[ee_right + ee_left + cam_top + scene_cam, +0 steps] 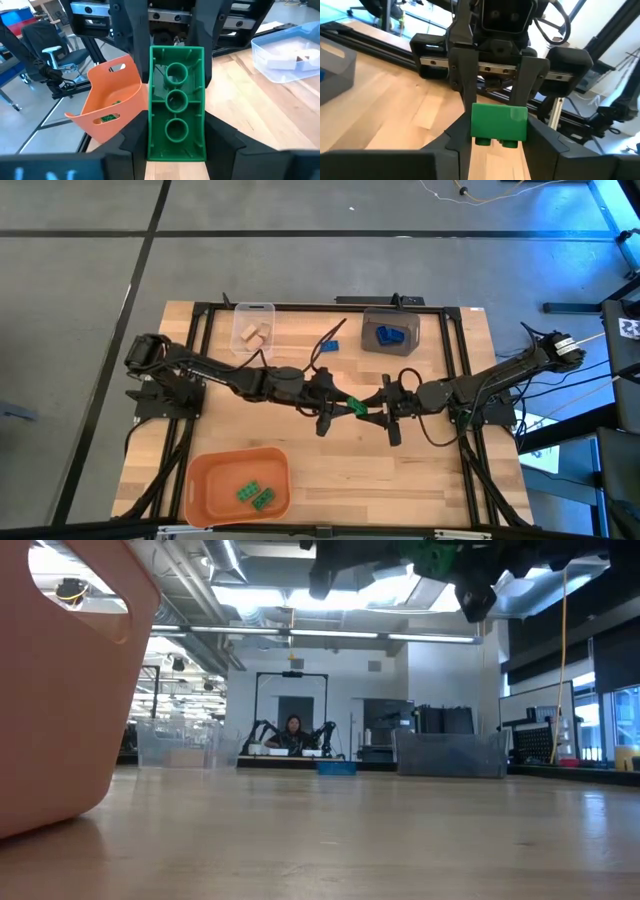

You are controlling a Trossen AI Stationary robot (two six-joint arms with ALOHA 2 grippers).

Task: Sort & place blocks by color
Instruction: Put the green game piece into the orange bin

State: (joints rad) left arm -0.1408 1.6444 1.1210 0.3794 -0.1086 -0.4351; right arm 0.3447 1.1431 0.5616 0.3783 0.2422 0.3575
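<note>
A light, stiff, slick green block (352,406) is clamped between left hand (331,402) and right hand (385,408), above the middle of the table; flat sides are best gripped.

No text, label, brand, number or sign can be read anywhere in these views. At about 2 o'clock in the high view, at the picture's edge, a small black-and-white patterned tag (630,327) sits on a dark stand, but its marks are a blocky pattern, not letters or figures. The green block (176,105) shows only round hollow tubes on its underside, with no lettering legible. The orange bin (111,97), clear bin (289,57) and bench (420,470) carry no readable marking.
</note>
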